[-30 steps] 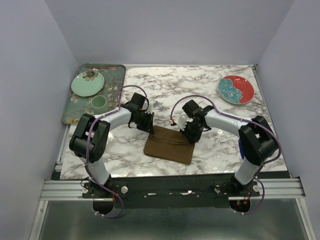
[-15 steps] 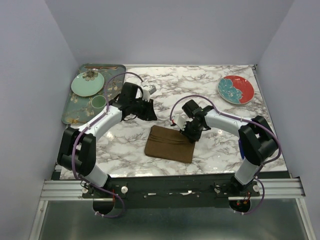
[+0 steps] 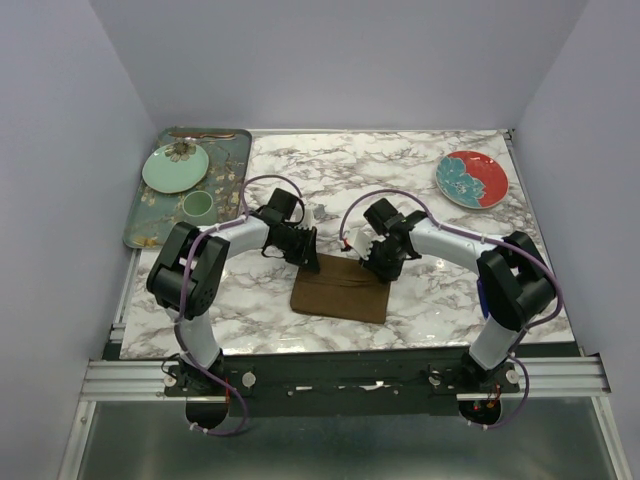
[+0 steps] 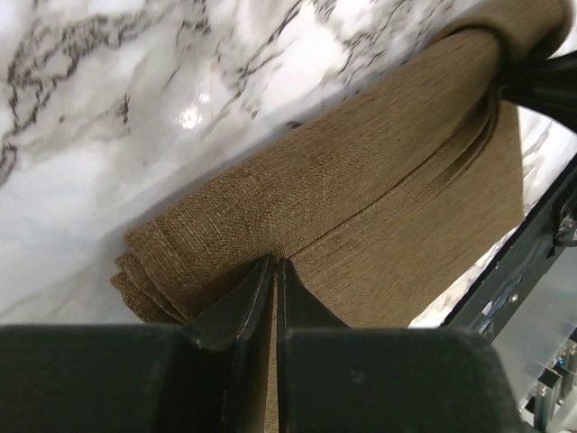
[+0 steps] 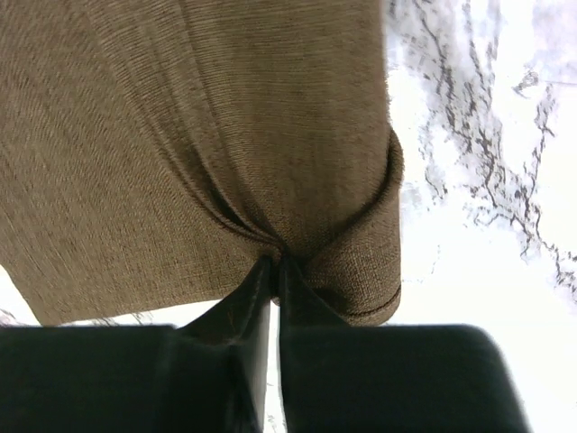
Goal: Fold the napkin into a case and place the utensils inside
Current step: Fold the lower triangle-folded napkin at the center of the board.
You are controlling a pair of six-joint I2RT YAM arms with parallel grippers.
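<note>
**Step in hand:** folding. The napkin (image 3: 338, 290) lies on the table (image 3: 420, 190), near the middle and towards the near side. It is flattened into a layered rectangle, and no case is judged to be formed yet.

**Fingers:** the left gripper (image 3: 304, 256) is clenched on the napkin's far-left corner. The right gripper (image 3: 378, 266) is clenched on the far-right corner. In the right wrist view the cloth is seen puckered where the tips meet.

**Next move (judgement):** a further fold is called for to narrow the cloth. Both corners would need to be lifted and carried level and in step, since the stacked layers at the left end look loose and could slip.

**Utensils:** none is held. A copper utensil (image 3: 205, 134) appears to lie along the far rim of the tray (image 3: 135, 225). A blue strip (image 3: 483, 298) beside the right elbow may be the other utensil, but this cannot be confirmed.

**Edges and room:**
- The napkin's near edge is close to the table's near edge, so little room is left there.
- Open marble is available on the far side.
- The red plate (image 3: 472, 179) at the far-right corner and the tray at the left are both well apart from the cloth.
</note>
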